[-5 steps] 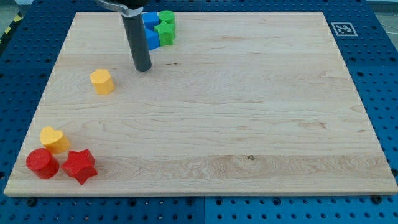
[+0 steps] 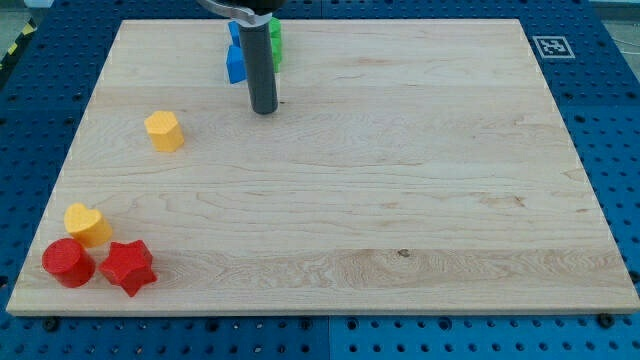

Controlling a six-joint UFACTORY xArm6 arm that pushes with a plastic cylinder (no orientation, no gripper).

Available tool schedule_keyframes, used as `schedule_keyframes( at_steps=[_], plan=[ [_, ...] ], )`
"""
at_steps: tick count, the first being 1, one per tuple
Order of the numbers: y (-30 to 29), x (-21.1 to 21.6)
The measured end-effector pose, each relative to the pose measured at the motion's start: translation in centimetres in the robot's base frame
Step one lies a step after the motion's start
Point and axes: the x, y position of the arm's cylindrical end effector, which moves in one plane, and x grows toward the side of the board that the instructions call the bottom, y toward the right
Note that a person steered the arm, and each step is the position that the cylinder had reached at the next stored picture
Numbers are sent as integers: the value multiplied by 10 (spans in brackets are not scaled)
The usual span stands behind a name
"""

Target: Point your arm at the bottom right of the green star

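Observation:
The green star (image 2: 275, 50) lies near the view's top, mostly hidden behind my dark rod; only a green sliver shows at the rod's right. Blue blocks (image 2: 236, 62) touch it on the left, also partly hidden. My tip (image 2: 264, 110) rests on the board just below the green star, slightly toward the view's bottom and left of its lower right corner.
A yellow hexagonal block (image 2: 163, 131) sits at the left. A yellow heart (image 2: 87, 224), a red cylinder (image 2: 68, 263) and a red star (image 2: 128, 267) cluster at the bottom left corner. A printed marker (image 2: 550, 46) is at the board's top right.
My rod has moved toward the view's right, from left of the blue blocks to in front of the green star, now covering most of it.

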Motion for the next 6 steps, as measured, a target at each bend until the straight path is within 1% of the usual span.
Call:
schedule_keyframes(
  at_steps=[6],
  plan=[
    [57, 0]
  ],
)
